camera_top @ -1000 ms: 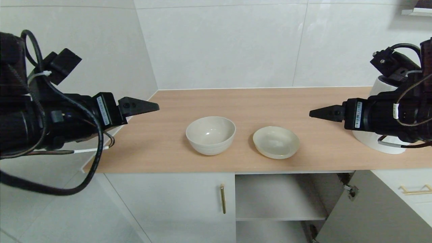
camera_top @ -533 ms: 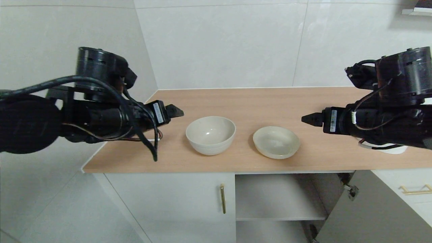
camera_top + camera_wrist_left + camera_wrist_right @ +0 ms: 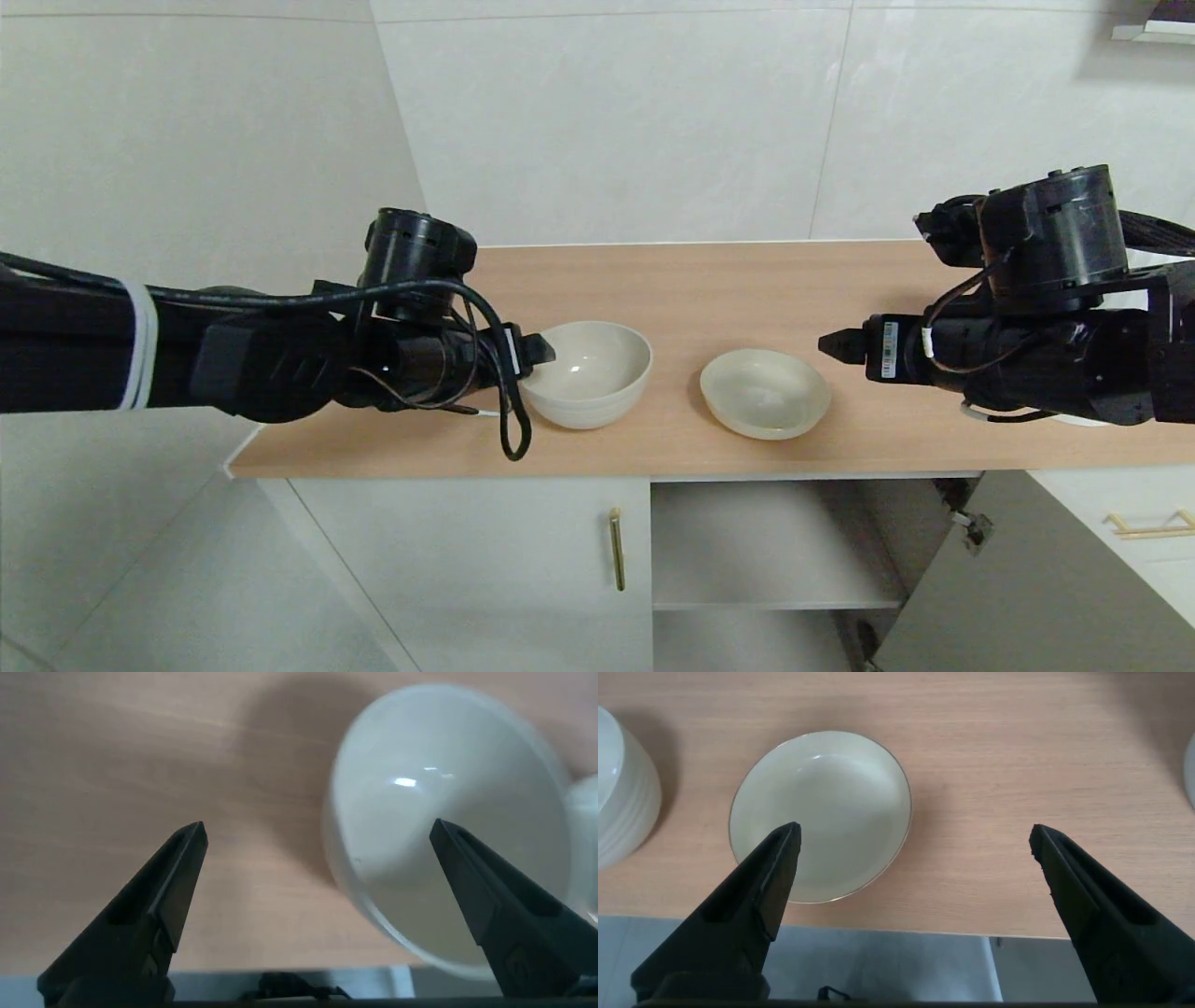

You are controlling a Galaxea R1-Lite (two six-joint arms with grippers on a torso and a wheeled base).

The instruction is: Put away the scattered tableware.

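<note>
Task status, as we judge it: nothing is stowed yet, and both pieces stand on the counter (image 3: 709, 289). Item one: deep pale bowl (image 3: 583, 373), upright, near the counter's front edge at about mid-length. Item two: shallow pale dish (image 3: 764, 392), upright, just beside the bowl toward the counter's right end, also near the front edge, and the two are apart. Left gripper (image 3: 540, 350): level with the bowl's rim on the side facing the counter's left end. The wrist view shows its fingers spread wide and holding nothing, one over the bowl's hollow and the other over bare wood. Right gripper (image 3: 829, 343): just beside the dish on the side facing the counter's right end. Its fingers are likewise spread and empty, one over the dish and one over bare counter. Left to do, in our reading: grasp each piece and carry it down to storage. Surroundings: an open cabinet compartment with a shelf (image 3: 775, 597) below the front edge under the dish. Its door (image 3: 980, 597) is swung out to the right, and a closed door with a brass handle (image 3: 615, 549) stands to its left. Obstructions: we see none between either gripper and its piece; the swung door may crowd the right arm's descent.
</note>
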